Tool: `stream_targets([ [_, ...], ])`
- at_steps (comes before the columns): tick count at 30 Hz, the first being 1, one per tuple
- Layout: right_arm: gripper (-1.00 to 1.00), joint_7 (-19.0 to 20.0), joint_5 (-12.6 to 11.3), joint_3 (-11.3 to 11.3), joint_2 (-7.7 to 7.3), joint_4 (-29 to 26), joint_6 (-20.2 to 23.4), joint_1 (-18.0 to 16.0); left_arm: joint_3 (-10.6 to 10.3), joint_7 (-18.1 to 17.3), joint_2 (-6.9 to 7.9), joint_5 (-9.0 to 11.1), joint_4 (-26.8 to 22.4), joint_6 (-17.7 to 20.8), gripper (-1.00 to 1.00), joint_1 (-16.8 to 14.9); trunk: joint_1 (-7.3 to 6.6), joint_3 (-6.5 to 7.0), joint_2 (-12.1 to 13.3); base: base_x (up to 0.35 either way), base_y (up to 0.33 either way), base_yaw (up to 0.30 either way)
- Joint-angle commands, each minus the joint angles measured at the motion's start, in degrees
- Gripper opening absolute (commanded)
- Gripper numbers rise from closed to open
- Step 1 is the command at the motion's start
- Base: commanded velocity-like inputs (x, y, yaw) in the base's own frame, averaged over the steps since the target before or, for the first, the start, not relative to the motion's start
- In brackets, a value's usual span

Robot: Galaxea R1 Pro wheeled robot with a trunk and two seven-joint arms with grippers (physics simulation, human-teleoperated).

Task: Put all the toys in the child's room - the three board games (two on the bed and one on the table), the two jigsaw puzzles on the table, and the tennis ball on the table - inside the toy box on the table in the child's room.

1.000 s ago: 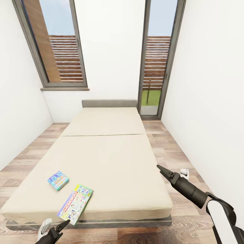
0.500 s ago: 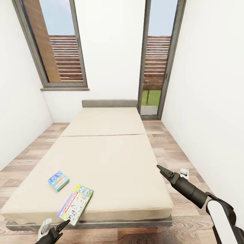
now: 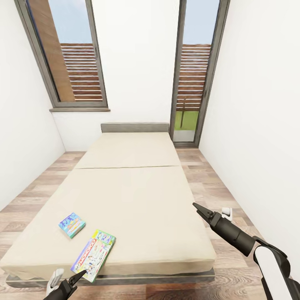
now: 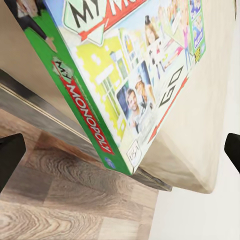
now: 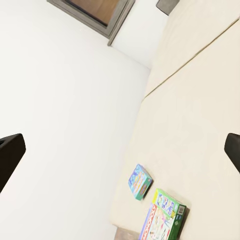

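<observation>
1. Left gripper [image 3: 79,276] poised low at the foot of the bed [image 3: 129,196], fingers spread wide and holding nothing, tips just short of the overhanging Monopoly board game [image 3: 93,254].
2. Seen from the left wrist: both dark fingertips [image 4: 10,157] far apart at the frame's sides, the green-edged Monopoly box [image 4: 135,75] lying between them but not yet touched, one corner jutting past the mattress edge above the wood floor [image 4: 55,210].
3. Right gripper [image 3: 199,209] raised beside the bed's right side, well apart from any toy; fingers parted and empty in the right wrist view, though seemingly drawn to a point in the head view.
4. Second, smaller board game [image 3: 72,224] flat on the mattress, just beyond and left of the Monopoly box, near it but not touching; both boxes also visible from the right wrist, the small one [image 5: 140,181] and the large one [image 5: 162,220] side by side near the bed's foot.
5. Beyond the bed: headboard [image 3: 134,127], tall windows [image 3: 71,58] and bare white walls; table and toy box out of frame.
6. Progress, judged from this scene: neither bed game lifted yet, so at least these two still to be carried to the toy box; status of the table's game, puzzles and tennis ball impossible to tell.
7. Likely step in hand: closing on the Monopoly box by its overhanging corner, a fair grip point given the flat lid.
</observation>
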Motion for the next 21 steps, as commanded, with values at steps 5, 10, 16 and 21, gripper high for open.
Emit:
stream_targets([
  [5, 1.00, 0.1, 0.0, -0.1, 0.01, 0.0, 0.4, 0.0, 0.0, -0.1, 0.01, 0.4, 0.0, 0.5, 1.00, 0.0, -0.01, -0.05, 0.0, 0.001, 0.001, 0.000],
  [10, 1.00, 0.1, 0.0, 0.0, 0.01, 0.0, 0.4, 0.0, 0.0, -0.1, 0.01, 0.4, 0.0, 0.5, 1.00, 0.0, -0.01, -0.05, 0.0, 0.146, 0.064, 0.000],
  [16, 1.00, 0.1, 0.0, -0.1, 0.01, 0.0, 0.4, 0.0, 0.0, -0.1, 0.01, 0.4, 0.0, 0.5, 1.00, 0.0, -0.01, -0.05, 0.0, 0.068, 0.022, 0.000],
  [21, 1.00, 0.1, 0.0, -0.1, 0.01, 0.0, 0.4, 0.0, 0.0, -0.1, 0.01, 0.4, 0.0, 0.5, 1.00, 0.0, -0.01, -0.05, 0.0, 0.009, 0.003, 0.000],
])
